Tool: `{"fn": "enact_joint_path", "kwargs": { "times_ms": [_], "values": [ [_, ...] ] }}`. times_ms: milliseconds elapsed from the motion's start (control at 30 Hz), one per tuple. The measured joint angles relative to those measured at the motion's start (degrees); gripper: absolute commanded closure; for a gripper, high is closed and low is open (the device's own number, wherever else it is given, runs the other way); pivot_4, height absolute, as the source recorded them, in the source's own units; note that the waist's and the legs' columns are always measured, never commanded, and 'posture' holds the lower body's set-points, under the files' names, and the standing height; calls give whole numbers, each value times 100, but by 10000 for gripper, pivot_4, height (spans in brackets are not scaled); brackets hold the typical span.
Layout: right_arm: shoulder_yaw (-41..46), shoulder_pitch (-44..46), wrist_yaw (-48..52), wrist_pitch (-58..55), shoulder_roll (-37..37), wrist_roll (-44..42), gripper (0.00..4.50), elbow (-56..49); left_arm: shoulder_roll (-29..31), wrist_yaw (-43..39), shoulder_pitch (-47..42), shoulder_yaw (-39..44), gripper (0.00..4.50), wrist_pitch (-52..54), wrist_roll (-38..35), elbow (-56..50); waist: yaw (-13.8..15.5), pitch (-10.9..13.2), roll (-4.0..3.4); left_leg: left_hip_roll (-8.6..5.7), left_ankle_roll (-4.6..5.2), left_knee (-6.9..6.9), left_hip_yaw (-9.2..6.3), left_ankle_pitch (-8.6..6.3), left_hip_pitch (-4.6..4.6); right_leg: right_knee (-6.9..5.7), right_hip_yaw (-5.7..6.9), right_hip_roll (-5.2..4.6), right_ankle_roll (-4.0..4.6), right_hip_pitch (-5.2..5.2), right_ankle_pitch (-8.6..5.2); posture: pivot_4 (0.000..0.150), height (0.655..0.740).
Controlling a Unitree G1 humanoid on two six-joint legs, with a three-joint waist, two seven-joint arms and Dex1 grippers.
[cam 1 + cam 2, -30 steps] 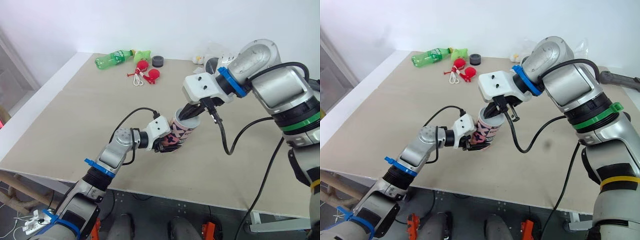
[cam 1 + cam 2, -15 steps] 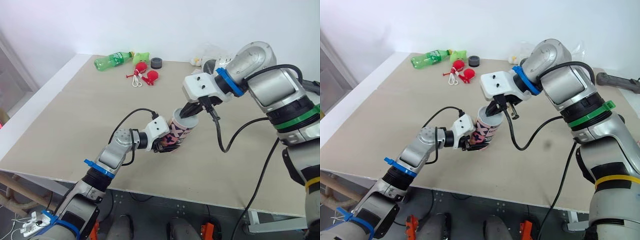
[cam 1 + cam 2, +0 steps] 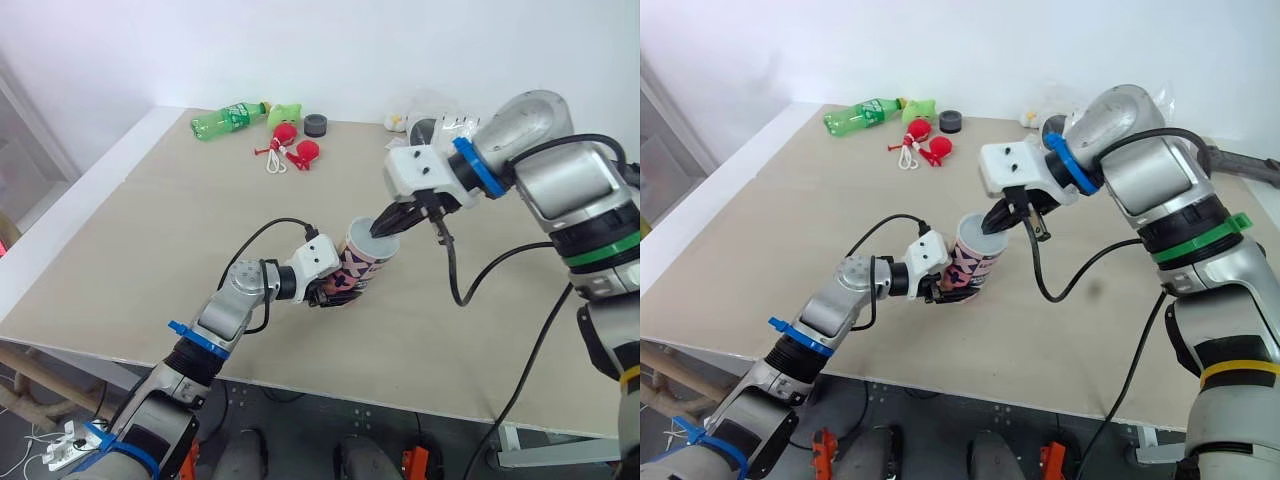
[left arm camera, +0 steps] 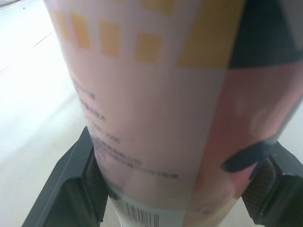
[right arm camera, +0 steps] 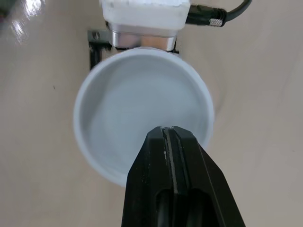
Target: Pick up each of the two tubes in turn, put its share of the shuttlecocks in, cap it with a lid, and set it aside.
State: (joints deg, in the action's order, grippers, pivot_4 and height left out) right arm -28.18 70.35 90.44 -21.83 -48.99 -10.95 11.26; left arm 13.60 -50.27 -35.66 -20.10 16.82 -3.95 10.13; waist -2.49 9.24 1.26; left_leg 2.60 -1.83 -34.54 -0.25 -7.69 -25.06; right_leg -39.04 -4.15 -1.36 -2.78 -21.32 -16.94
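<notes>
Pressing what looks like a pale lid (image 5: pixel 137 118) down squarely is your job. The right gripper (image 3: pixel 381 229), fingers closed together on nothing, bears near its rim, so centre the push. The left gripper (image 3: pixel 335 288) clamps the tilted pink patterned tube (image 3: pixel 362 262) at the table's (image 3: pixel 150 220) near middle. A green bottle (image 3: pixel 225 118), red toys (image 3: pixel 305 150) and a dark cap (image 3: pixel 317 123) lie far left, well apart and no obstacle.

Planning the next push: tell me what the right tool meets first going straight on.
Most likely the white top of the tube that the left tool holds; depth is unclear.
</notes>
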Motion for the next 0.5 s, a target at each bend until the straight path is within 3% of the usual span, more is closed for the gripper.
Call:
{"fn": "enact_joint_path", "kwargs": {
  "times_ms": [133,233,267,333,500],
  "values": [
    [1129,-392,-215,-701,-37,-815,44439,-761,-54,37,167,94,14362,-230,-91,20,48,5,-7,-5,-10,7,-10,-7,-8,2,0,3,-5,1,-11,1500,7400],
    [2035,-1181,-729,-1330,-71,-1468,44439,-1558,-205,150,332,274,14362,-325,-283,89,82,5,2,-5,-14,7,-14,-11,-10,7,1,6,-8,4,-14,1500,7400],
    [2275,-1494,-970,-1569,-11,-1673,39949,-1785,-232,160,374,344,14362,-350,-351,127,104,6,2,-6,-13,5,-12,-11,-12,7,-3,6,-11,2,-15,1500,7400],
    [2715,-2018,-1485,-1970,146,-1997,35185,-2177,-255,163,410,415,14362,-433,-403,186,102,7,1,-6,-13,4,-9,-10,-10,7,-6,7,-11,1,-15,1500,7400],
    [3583,-3333,-2861,-2271,738,-2414,12513,-3109,-360,188,478,533,14362,-607,-536,356,110,7,3,-2,-12,2,-15,-10,-11,7,-7,21,-15,3,-15,1500,7400]
  ]
}}
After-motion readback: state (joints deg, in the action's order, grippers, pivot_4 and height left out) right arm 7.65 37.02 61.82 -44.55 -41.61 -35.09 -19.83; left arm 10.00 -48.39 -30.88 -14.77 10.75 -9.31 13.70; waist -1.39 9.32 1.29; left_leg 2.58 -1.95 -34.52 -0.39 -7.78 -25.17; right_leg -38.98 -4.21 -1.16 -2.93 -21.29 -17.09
